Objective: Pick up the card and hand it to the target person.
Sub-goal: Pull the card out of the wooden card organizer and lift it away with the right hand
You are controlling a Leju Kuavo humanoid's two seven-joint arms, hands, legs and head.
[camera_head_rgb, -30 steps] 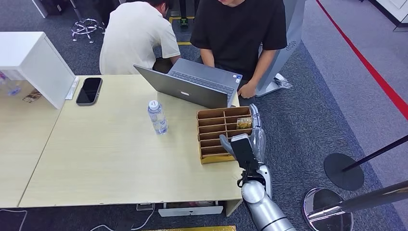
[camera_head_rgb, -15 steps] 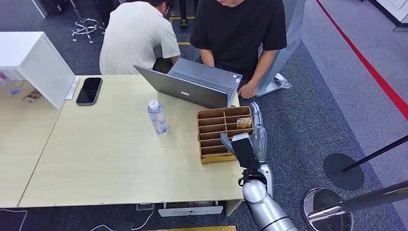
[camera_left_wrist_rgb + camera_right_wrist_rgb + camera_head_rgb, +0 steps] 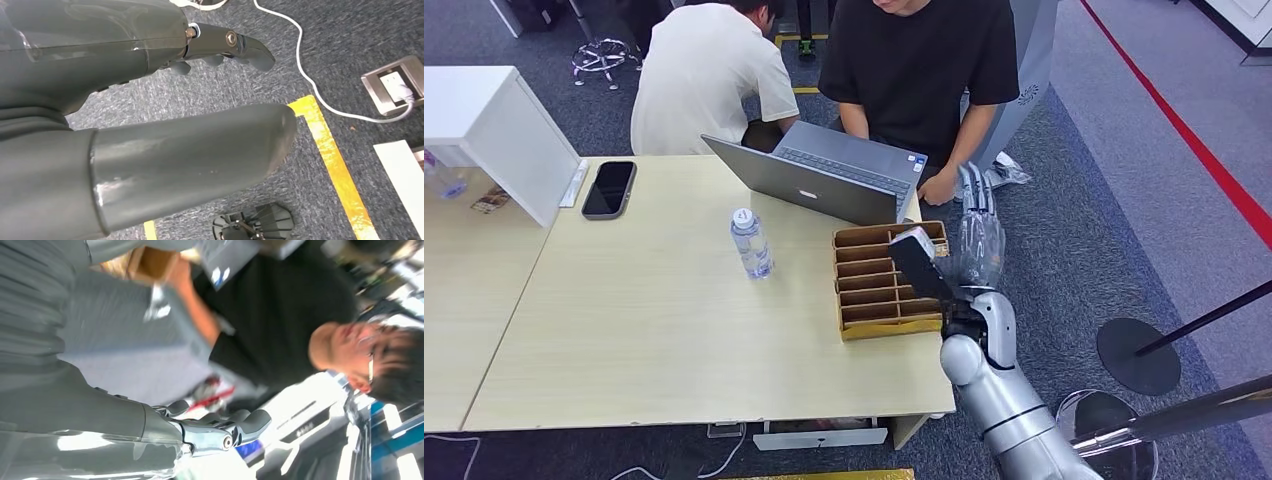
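Card unseen: my wrist likely hides its slot in the cardboard organizer point(image 3: 864, 292) on the counter point(image 3: 654, 320). My right hand point(image 3: 979, 238) hangs just beside the organizer, fingers straight and empty, seemingly poised to reach in.

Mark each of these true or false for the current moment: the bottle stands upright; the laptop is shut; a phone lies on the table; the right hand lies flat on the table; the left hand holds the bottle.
1. The water bottle stands upright on the table. True.
2. The laptop is shut. False: its lid is open.
3. A dark phone lies on the table. True.
4. The right hand lies flat on the table. False: it is raised beside the cardboard box, fingers pointing toward the person in black.
5. The left hand holds the bottle. False: it hangs over carpet, holding nothing.
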